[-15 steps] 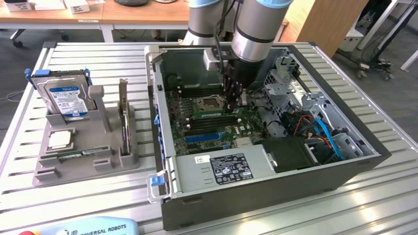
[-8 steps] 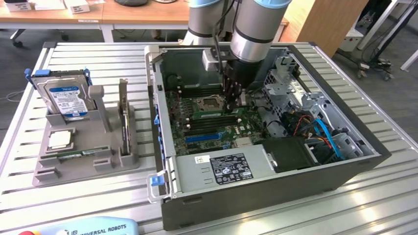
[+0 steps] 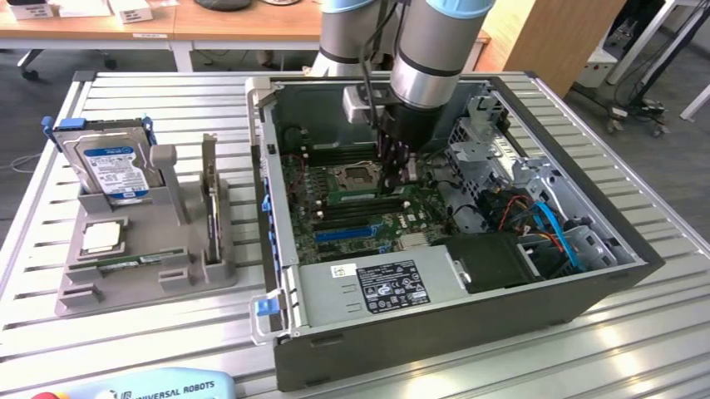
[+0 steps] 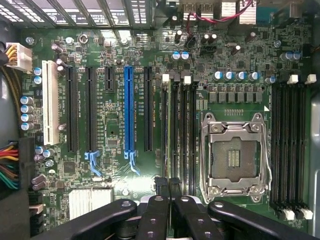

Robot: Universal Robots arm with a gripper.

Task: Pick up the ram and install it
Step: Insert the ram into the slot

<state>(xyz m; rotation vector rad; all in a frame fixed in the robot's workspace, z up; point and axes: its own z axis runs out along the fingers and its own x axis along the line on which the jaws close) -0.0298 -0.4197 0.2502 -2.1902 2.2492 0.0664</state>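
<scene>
My gripper [image 3: 395, 178] reaches down inside the open computer case [image 3: 577, 291], onto the memory slots beside the processor socket [image 3: 357, 175]. In the wrist view its black fingertips [image 4: 160, 184] are pressed close together. A thin pale-green edge, the ram [image 4: 166, 130], runs out from between them along the first memory slot. The gripper [image 4: 167, 183] is shut on that stick, which stands edge-on in line with the slot. I cannot tell how deep it sits. A second alike green stick [image 3: 131, 263] lies in the grey tray [image 3: 145, 289] at the exterior view's left.
The tray also holds a blue-labelled hard drive [image 3: 111, 162] and a square silver processor chip [image 3: 101, 237]. Inside the case are a power supply [image 3: 377, 287], blue cables [image 3: 554, 229], long expansion slots [image 4: 129, 110] and another bank of memory slots [image 4: 290, 150]. The processor socket [image 4: 232, 157] stands beside the held stick.
</scene>
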